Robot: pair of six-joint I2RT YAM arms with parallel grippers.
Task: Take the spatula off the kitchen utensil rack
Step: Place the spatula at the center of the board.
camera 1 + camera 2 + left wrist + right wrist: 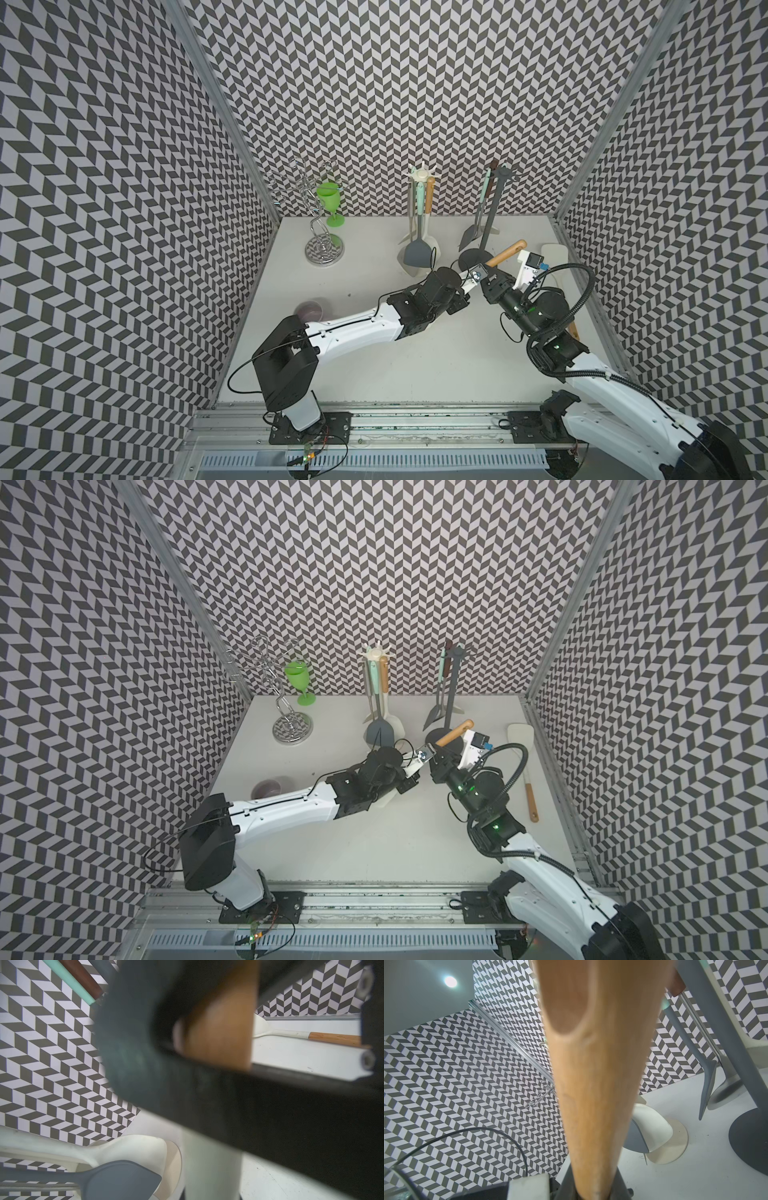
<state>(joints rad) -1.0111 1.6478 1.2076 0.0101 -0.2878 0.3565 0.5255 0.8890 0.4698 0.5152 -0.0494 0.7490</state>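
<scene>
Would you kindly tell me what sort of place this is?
Probably a robot-lab test cell, not a kitchen: chevron-patterned walls enclose a white table with utensil racks, and two robot arms sit on a rail.

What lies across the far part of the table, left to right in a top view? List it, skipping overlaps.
wire rack → cream utensil rack → dark grey utensil rack → white spatula lying flat

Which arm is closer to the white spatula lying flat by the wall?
Right. The right arm passes close beside the lying spatula, covering part of its handle in a top view. The left arm reaches in from the other side and ends short of it.
</scene>
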